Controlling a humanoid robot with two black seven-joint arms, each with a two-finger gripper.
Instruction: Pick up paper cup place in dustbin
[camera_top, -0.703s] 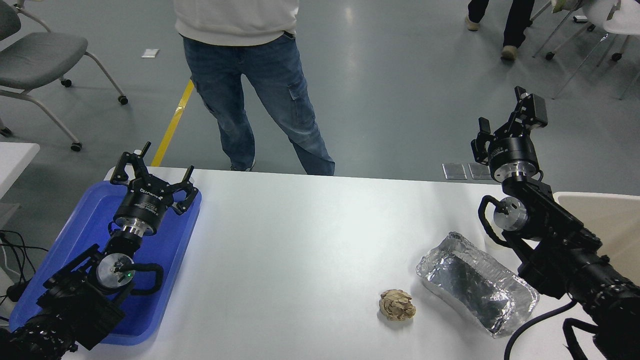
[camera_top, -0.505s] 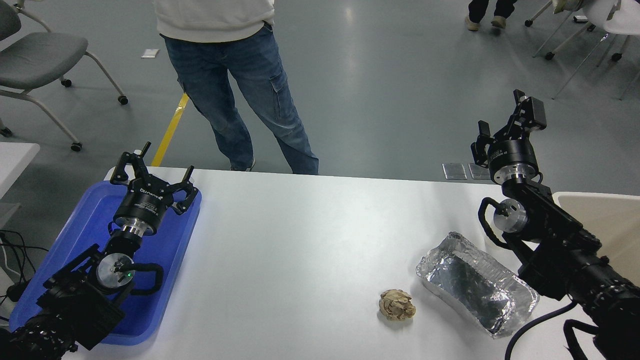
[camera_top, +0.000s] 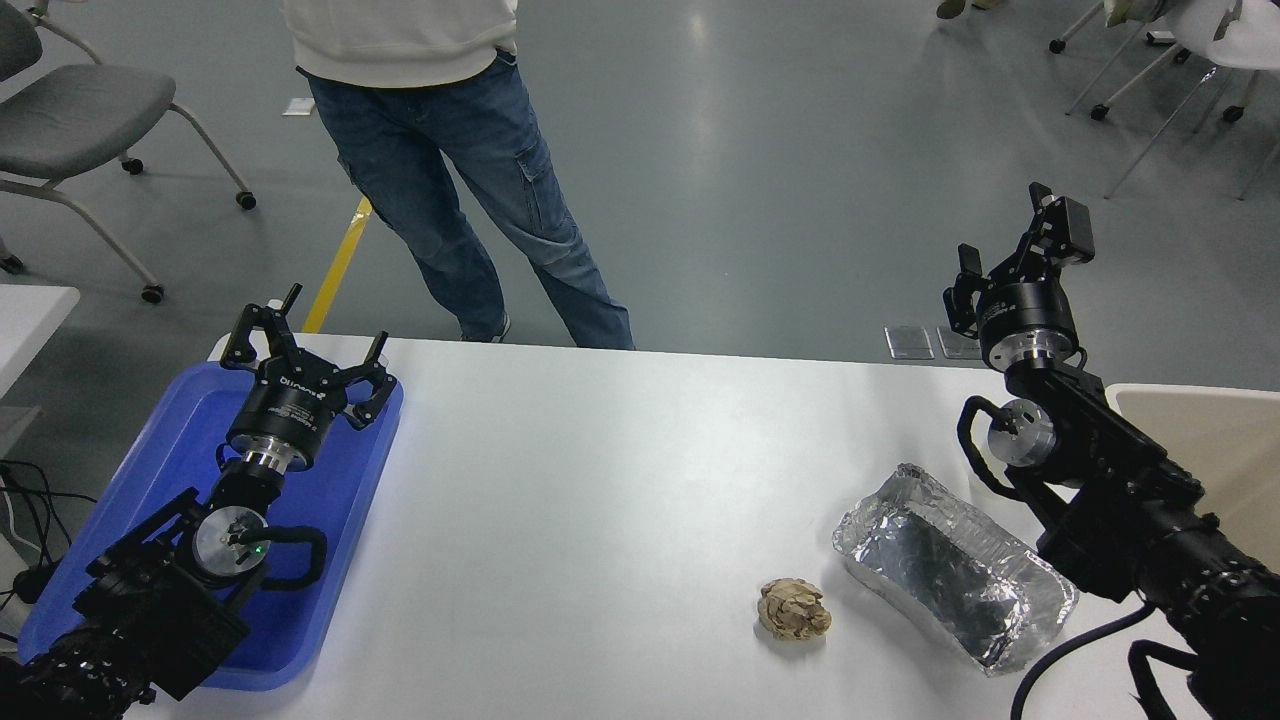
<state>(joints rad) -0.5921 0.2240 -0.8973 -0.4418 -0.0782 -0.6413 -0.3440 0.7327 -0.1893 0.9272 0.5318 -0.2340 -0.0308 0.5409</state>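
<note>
The white surface (camera_top: 600, 480) carries a blue tray (camera_top: 340, 520) at 9 o'clock, a crumpled brown paper ball (camera_top: 794, 610) at about 5 o'clock, and a crinkled foil tray (camera_top: 955, 570) just to the right of the ball, apart from it.

The left end effector (camera_top: 303, 340) is over the far part of the blue tray, fingers spread apart, nothing between them. Its arm comes in from 7 o'clock.

The right end effector (camera_top: 1010, 250) is raised beyond the far edge of the surface at 2 o'clock, over the grey floor (camera_top: 800, 180). Its fingers stand apart and nothing is seen between them. Its arm comes in from 4 o'clock, crossing in front of the dustbin (camera_top: 1215, 440).

The dustbin stands at 3 o'clock, off the right end of the surface; only its pale rim and part of its beige inside show past the arm. The paper cup cannot be seen anywhere in view; whether it lies inside the bin cannot be told.

A person (camera_top: 450, 150) in blue jeans and a pale top stands at 11 o'clock on the far side. A grey chair (camera_top: 80, 110) stands at 10 o'clock.
</note>
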